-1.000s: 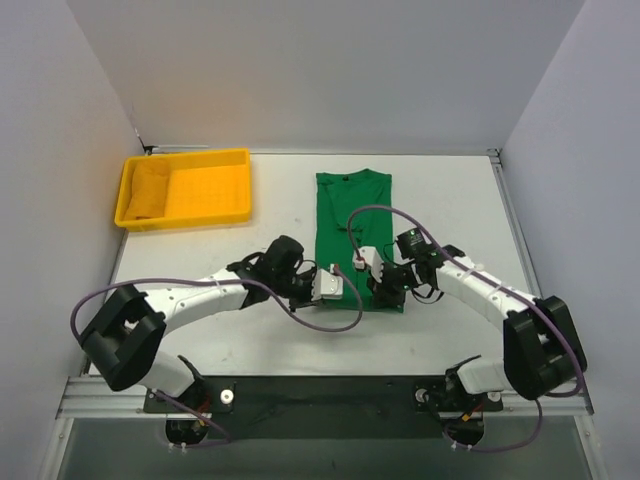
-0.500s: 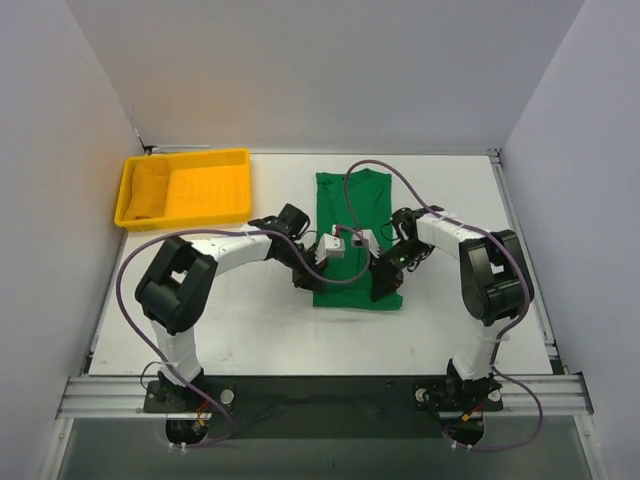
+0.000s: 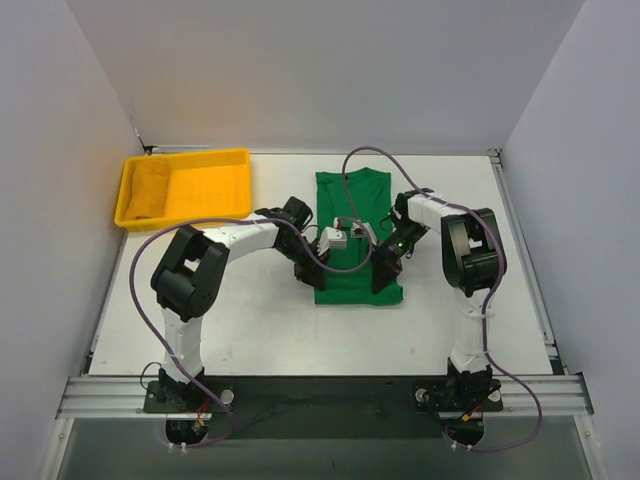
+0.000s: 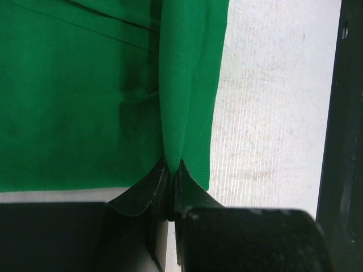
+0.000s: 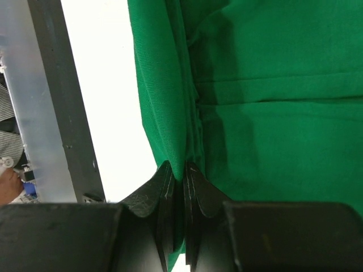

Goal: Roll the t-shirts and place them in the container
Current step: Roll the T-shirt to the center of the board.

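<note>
While the green t-shirt (image 3: 352, 200) lies lengthwise at the middle of the desk (image 3: 230, 320), collar toward the far edge, the left gripper (image 4: 170, 170) pinches a raised fold of fabric at the shirt's near left edge. The right gripper (image 5: 180, 170) is likewise pressed together on a fold at the near right edge. A yellow tray (image 3: 182, 222) sits at the far left, well apart.

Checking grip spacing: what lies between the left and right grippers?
Only the near end of the plain bright green t-shirt, seen in the top external view; left gripper and right gripper are shut on its folds.
</note>
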Action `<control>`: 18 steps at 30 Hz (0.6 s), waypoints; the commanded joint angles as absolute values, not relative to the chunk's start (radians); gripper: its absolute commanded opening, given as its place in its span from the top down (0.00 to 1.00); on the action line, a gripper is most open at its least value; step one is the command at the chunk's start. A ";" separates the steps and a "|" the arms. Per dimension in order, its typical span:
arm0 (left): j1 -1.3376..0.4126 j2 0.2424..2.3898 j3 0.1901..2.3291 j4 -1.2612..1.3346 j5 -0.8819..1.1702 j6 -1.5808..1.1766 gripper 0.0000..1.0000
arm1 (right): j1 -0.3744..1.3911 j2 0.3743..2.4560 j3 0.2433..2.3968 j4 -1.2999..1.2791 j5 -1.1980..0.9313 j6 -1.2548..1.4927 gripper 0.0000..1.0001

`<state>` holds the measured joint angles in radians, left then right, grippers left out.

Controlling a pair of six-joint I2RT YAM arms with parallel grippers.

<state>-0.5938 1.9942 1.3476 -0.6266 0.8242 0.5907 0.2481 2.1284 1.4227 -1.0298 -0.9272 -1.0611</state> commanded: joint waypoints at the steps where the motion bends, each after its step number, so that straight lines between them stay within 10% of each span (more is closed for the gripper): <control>1: -0.572 1.999 1.382 -0.692 0.822 0.598 1.00 | 0.236 2.172 1.509 -1.212 -0.916 -1.126 0.92; 9: -0.569 2.002 1.367 -0.632 0.752 0.506 0.94 | 0.245 2.266 1.601 -1.246 -0.870 -1.050 0.90; 18: -0.564 1.709 1.114 -0.356 0.450 0.376 0.46 | 0.273 2.352 1.712 -1.264 -0.804 -0.913 0.89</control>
